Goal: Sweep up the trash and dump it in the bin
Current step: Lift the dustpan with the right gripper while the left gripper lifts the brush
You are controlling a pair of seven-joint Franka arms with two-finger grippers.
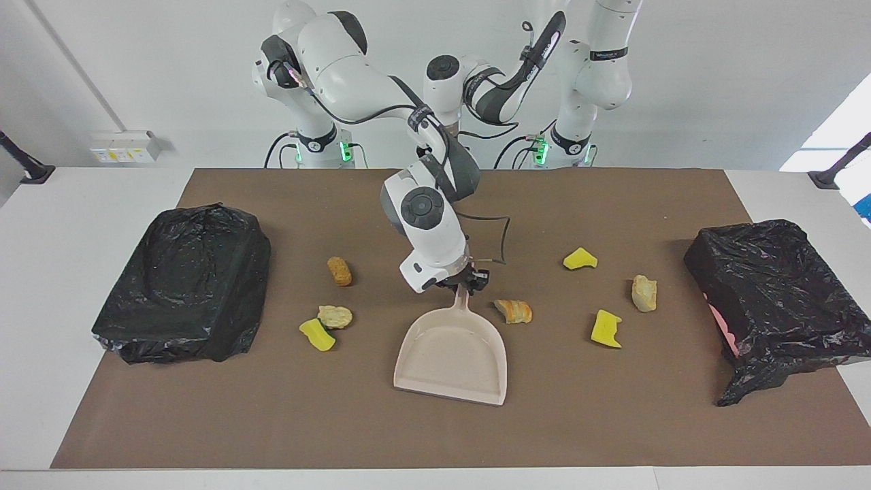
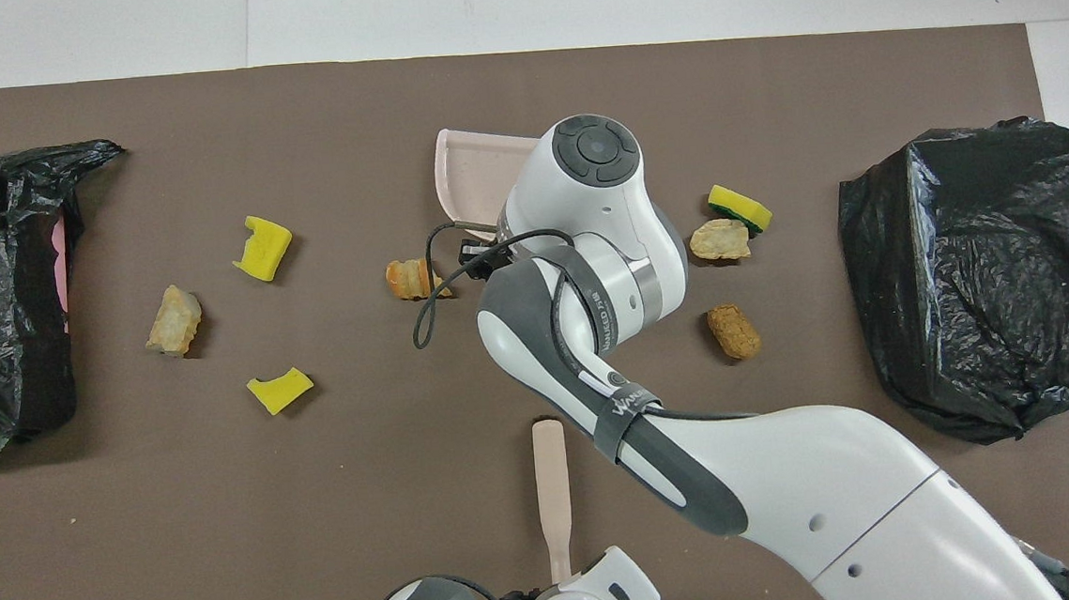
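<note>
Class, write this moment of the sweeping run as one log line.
right gripper: shut on dustpan handle | left gripper: over brush end | trash: seven scraps loose, dustpan empty

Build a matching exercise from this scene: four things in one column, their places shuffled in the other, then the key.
Things:
1. dustpan
2. brush handle
3. ridged brown lump
4. black bag showing pink

Places:
A. at the left arm's end
B. closest to the robots
C. toward the right arm's end
D. in the middle, mouth turned away from the robots

Pairs: 1-D, 2-B, 3-C, 4-A
</note>
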